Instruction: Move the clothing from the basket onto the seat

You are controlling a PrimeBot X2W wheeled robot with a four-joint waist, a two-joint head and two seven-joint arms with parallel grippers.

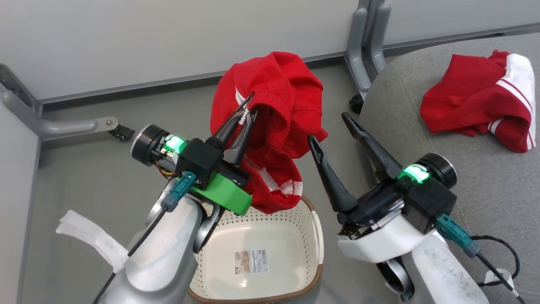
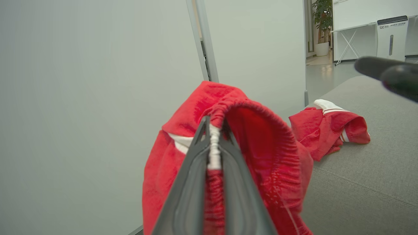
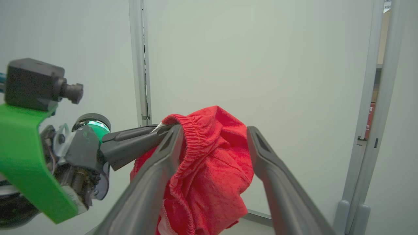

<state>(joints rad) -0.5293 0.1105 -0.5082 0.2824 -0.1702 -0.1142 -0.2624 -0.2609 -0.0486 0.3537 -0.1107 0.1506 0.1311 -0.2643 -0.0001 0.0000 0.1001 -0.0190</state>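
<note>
My left gripper [image 1: 249, 105] is shut on the elastic waistband of the red shorts [image 1: 274, 109], which hang in the air above the cream basket [image 1: 314, 242]. The basket's floor shows bare with a label. In the left wrist view the gripper [image 2: 214, 125] pinches the shorts [image 2: 267, 153] at the waistband's white stripe. My right gripper [image 1: 331, 126] stands open just right of the shorts, holding nothing. Seen from the right wrist, its fingers [image 3: 169, 147] frame the shorts [image 3: 212, 160]. The red jersey [image 1: 481, 101] with white striped trim lies crumpled on the grey seat [image 1: 485, 190].
Grey partition walls stand behind, with metal feet [image 1: 367, 46] on the floor between basket and seat. Another partition foot [image 1: 71, 125] lies at the left. A cable [image 1: 498, 253] trails from my right wrist over the seat.
</note>
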